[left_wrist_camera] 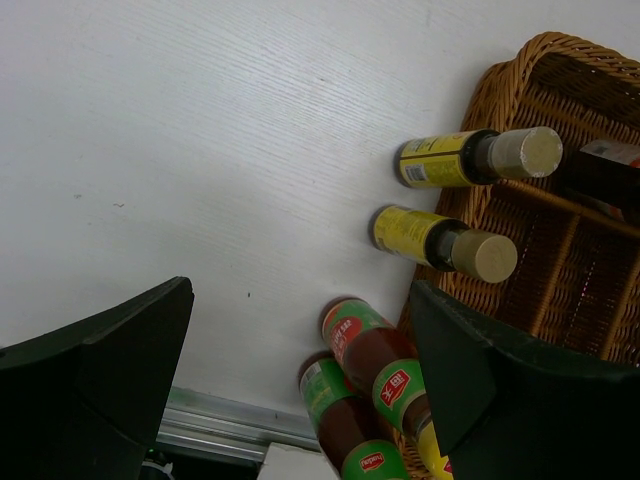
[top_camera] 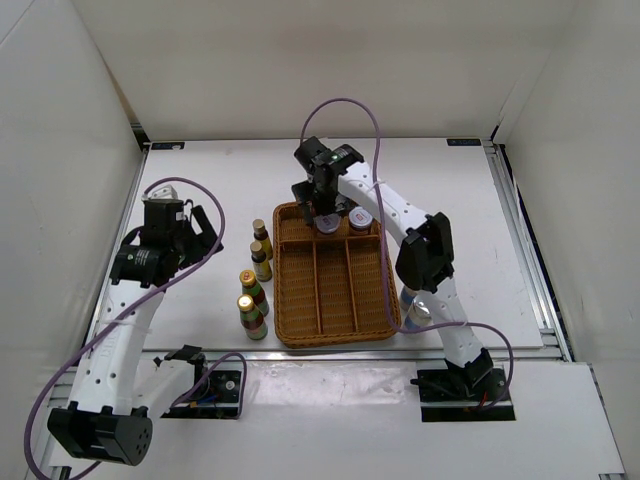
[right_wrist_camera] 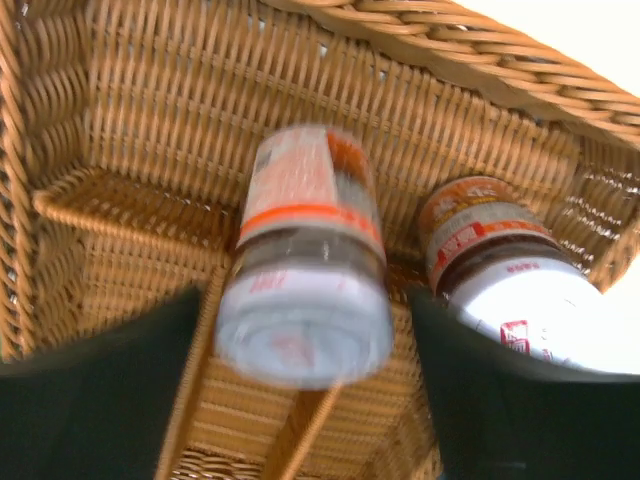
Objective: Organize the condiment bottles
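The right gripper (right_wrist_camera: 306,300) hangs over the 12 o'clock end of the wicker tray (top_camera: 330,342), its two fingers spread to either side of a purple-lidded jar (right_wrist_camera: 308,210). The wrist view is blurred, so I cannot tell whether the pads press the jar or stand just off it. That jar is inside the tray near its far wall, and a second jar (right_wrist_camera: 495,265) stands just beside it at 3 o'clock, outside the fingers. The left gripper (left_wrist_camera: 300,298) is spread wide with nothing in it, above the table (left_wrist_camera: 200,120) at 9 o'clock of the tray. Four slim bottles (top_camera: 262,260) with gold caps stand on the table in a row along the tray's 9 o'clock wall, between that wall and the left gripper. In the left wrist view, one of the two with red-and-green labels is partly hidden behind the finger at 3 o'clock.
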Tool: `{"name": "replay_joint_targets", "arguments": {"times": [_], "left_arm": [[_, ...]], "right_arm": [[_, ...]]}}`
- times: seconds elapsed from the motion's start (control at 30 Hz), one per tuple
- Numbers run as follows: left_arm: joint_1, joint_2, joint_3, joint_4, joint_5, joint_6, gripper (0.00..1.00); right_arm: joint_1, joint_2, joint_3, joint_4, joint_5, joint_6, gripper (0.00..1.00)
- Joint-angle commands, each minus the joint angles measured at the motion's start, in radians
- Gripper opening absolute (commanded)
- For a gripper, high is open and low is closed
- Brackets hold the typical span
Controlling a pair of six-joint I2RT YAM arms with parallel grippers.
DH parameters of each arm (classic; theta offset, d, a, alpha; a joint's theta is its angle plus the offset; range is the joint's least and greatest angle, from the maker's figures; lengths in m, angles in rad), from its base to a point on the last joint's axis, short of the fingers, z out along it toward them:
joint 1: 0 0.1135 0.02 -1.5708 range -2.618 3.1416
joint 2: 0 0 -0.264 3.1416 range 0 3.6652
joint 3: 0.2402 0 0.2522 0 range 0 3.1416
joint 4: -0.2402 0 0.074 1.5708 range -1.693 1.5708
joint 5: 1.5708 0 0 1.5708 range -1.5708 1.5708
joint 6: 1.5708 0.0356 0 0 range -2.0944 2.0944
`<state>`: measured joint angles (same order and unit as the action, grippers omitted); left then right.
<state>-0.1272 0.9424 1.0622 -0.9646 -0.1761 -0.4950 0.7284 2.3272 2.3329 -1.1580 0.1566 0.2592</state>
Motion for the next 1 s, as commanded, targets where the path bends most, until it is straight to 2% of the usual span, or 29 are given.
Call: {"name": "replay_joint_targets", "arguments": {"times": [0.0,0.03,0.17,0.43,0.6,0.77,0.97], "left_arm": [[-0.005,-0.002,-0.005,0.006,0.01,-0.001,1.0],[-0.005,-0.002,-0.005,0.006,0.01,-0.001,1.0],[-0.005,-0.002,-0.005,0.006,0.02,0.012,1.0],[-0.026,0.0,-0.016,0.015,0.02,0.012,1.0],[-0.035,-0.01,-0.047,0.024,0.0,0.003,1.0],[-0.035,-0.01,-0.057,0.033,0.0,-0.008,1.0],[-0.035,-0.019,-0.067,0.033,0.018,-0.017,1.0]], "right_arm": [[0.005,-0.058,0.115,-0.074,0.078,0.005,0.97],[0.005,-0.083,0.126,-0.074,0.122,0.005,1.0],[-0.018,-0.239,0.071,-0.058,0.162,0.005,1.0],[-0.135,-0.535,-0.16,-0.233,0.254,0.074,1.0],[-0.191,-0.707,-0.477,-0.298,0.229,0.135,1.0],[-0.202,-0.848,-0.69,-0.318,0.156,0.236,1.0],[-0.202,-0.928,-0.9,-0.278,0.083,0.325,1.0]]}}
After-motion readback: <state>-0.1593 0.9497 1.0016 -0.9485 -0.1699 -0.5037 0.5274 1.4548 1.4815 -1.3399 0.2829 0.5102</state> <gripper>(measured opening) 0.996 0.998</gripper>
